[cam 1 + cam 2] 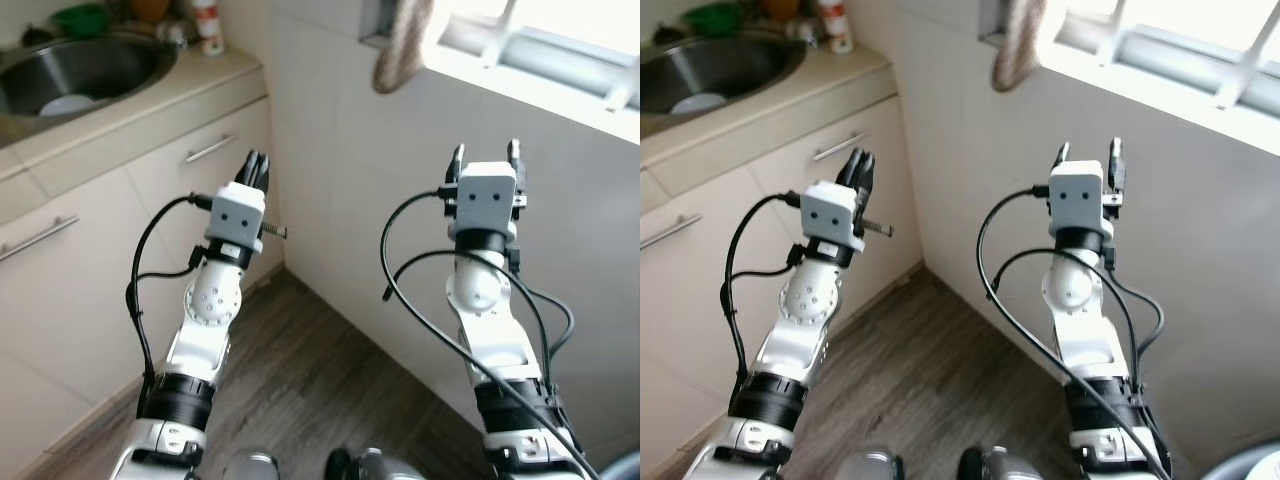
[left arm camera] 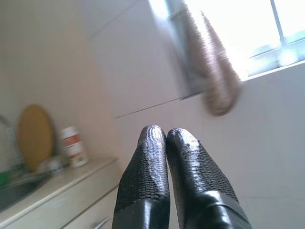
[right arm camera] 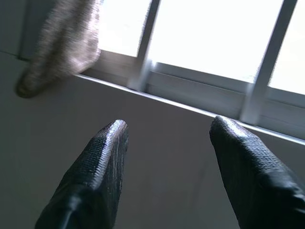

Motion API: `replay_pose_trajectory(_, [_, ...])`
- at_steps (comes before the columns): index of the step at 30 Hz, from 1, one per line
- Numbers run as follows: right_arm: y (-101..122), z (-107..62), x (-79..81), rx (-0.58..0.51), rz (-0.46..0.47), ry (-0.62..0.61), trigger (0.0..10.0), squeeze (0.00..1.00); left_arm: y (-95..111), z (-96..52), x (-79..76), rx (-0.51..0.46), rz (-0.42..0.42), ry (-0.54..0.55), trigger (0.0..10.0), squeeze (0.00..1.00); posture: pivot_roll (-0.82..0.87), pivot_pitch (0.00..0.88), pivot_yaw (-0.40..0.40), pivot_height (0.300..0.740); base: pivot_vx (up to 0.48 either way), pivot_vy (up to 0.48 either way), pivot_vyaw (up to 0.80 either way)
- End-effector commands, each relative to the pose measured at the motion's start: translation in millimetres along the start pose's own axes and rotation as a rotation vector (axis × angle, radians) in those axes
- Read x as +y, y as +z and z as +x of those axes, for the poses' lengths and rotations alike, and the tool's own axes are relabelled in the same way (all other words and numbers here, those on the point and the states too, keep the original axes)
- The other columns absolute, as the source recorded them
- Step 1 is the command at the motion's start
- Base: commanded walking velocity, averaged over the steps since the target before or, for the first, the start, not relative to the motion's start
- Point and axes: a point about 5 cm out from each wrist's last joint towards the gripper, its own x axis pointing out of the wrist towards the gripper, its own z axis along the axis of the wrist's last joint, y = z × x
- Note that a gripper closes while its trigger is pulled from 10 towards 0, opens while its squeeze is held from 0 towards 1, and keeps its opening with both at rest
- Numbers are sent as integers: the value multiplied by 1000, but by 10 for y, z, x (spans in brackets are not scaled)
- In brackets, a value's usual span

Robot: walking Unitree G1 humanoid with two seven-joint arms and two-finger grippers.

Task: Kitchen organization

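Both arms are raised before a white tiled wall in the kitchen corner. The left gripper (image 1: 258, 163) has its fingers pressed together, empty, near the cabinet drawer handle (image 1: 211, 148). The right gripper (image 1: 485, 152) has its fingers spread apart, empty, pointing at the window sill (image 3: 190, 102). A cloth (image 1: 403, 45) hangs from the sill. The steel sink (image 1: 85, 70) sits in the countertop (image 1: 150, 110), a bottle (image 1: 208, 27) beside it.

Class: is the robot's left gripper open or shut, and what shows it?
Shut. In the left wrist view the left gripper has its two black fingers pressed together, holding nothing.
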Motion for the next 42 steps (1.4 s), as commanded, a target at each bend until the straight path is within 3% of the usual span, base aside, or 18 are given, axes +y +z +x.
replay_pose_trajectory(1, [27, 18, -4, 1, 15, -7, 10000, 0, -7, 19, 10, 9, 0, -3, 10000, 0, 147, 0, -28, 740, 0, 480, -800])
replay_pose_trajectory(7, [24, 22, 1, 2, 10, -3, 10000, 0, 17, 15, 21, -14, 6, 4, 10000, 0, 151, 0, -31, 740, 0, 480, -800])
replay_pose_trajectory(16, [-2, 24, -28, 11, -33, -20, 10000, 0, 38, 1, 9, -33, 5, -4, 10000, 0, 148, 0, -30, 740, 0, 0, -800])
replay_pose_trajectory(23, [-77, 22, -94, 45, -102, -58, 10000, 0, 30, 1, 8, -31, 13, -10, 10000, 0, 148, 0, -26, 740, 0, 0, -120])
replay_pose_trajectory(34, [-366, 0, -284, 243, -167, -148, 10000, 0, 10, -3, 10, -20, 29, -20, 10000, 0, 150, 0, -24, 740, 0, 0, 0])
replay_pose_trajectory(36, [-514, -36, -348, 348, -160, -177, 10000, 0, 2, -4, 3, -14, 31, -25, 10000, 0, 148, 0, -24, 740, 0, 0, 0])
replay_pose_trajectory(42, [-711, -122, -411, 471, -176, -185, 10000, 0, -9, -5, 0, -6, 35, -28, 10000, 0, 147, 0, -25, 740, 0, 0, 0])
